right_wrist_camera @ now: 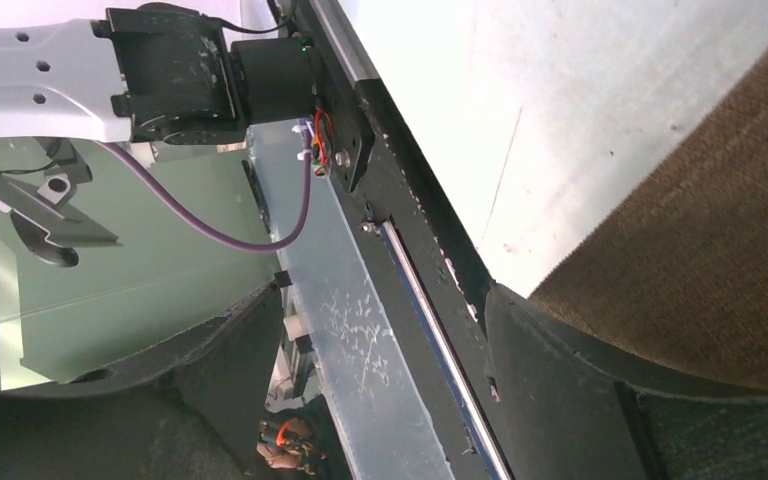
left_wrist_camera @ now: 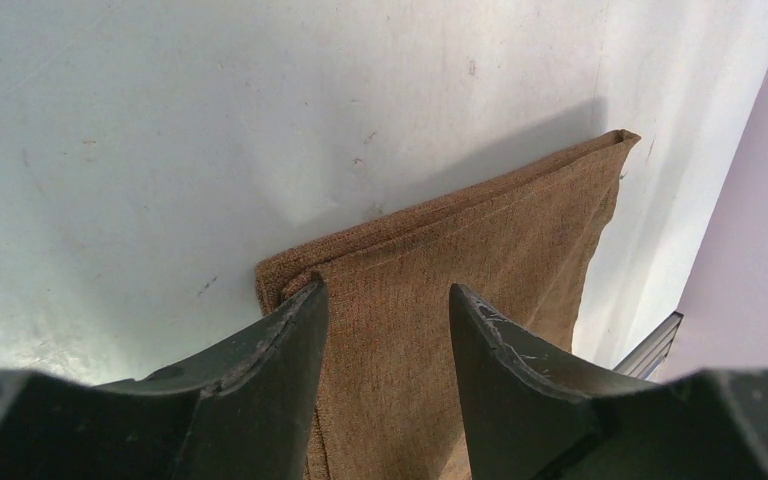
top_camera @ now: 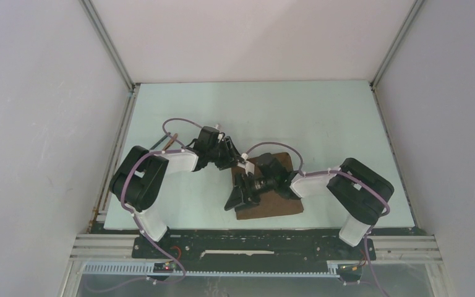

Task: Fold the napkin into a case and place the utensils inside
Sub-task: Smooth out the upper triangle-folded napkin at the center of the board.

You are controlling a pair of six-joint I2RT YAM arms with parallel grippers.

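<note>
The brown napkin lies folded into a rectangle near the table's front, right of centre. It fills the middle of the left wrist view as layered brown napkin. My left gripper hovers at its far left corner. The left gripper is open, with cloth lying flat under the gap. My right gripper sits over the napkin's near left edge. The right gripper is open and empty, and the napkin lies beside its right finger. Slim utensils peek out behind the left arm, mostly hidden.
The pale table is walled on three sides by white panels. A black rail and clear cover run along the near edge. The left arm's base shows in the right wrist view.
</note>
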